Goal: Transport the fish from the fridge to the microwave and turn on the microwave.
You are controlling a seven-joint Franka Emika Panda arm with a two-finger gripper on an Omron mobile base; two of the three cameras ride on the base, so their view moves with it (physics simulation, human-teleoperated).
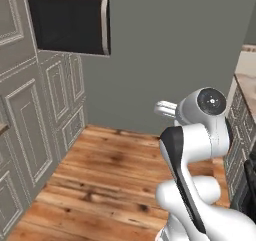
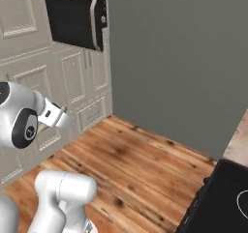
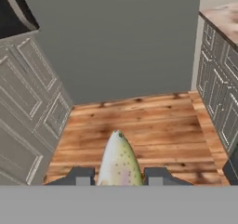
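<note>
The fish (image 3: 119, 159), pale with a speckled back, sticks out forward between my two dark fingertips (image 3: 82, 175), and my gripper (image 3: 119, 177) is shut on it. It hangs high above the wooden floor. In the left base view the gripper (image 1: 164, 108) points away from the arm toward the grey wall. The microwave (image 1: 69, 24) sits high in the cabinet wall on the left, its dark glass door swung open. The microwave (image 2: 72, 18) also appears at the upper left of the right base view, well above and ahead of the hand (image 2: 53, 116). The fridge is out of view.
Cream panelled cabinet doors (image 1: 30, 125) line the left side. A grey wall (image 3: 121, 42) closes the far end. A counter with drawer fronts (image 3: 218, 83) runs along the right. A dark appliance (image 2: 218, 203) stands at the lower right. Wooden floor (image 1: 110, 175) lies open between them.
</note>
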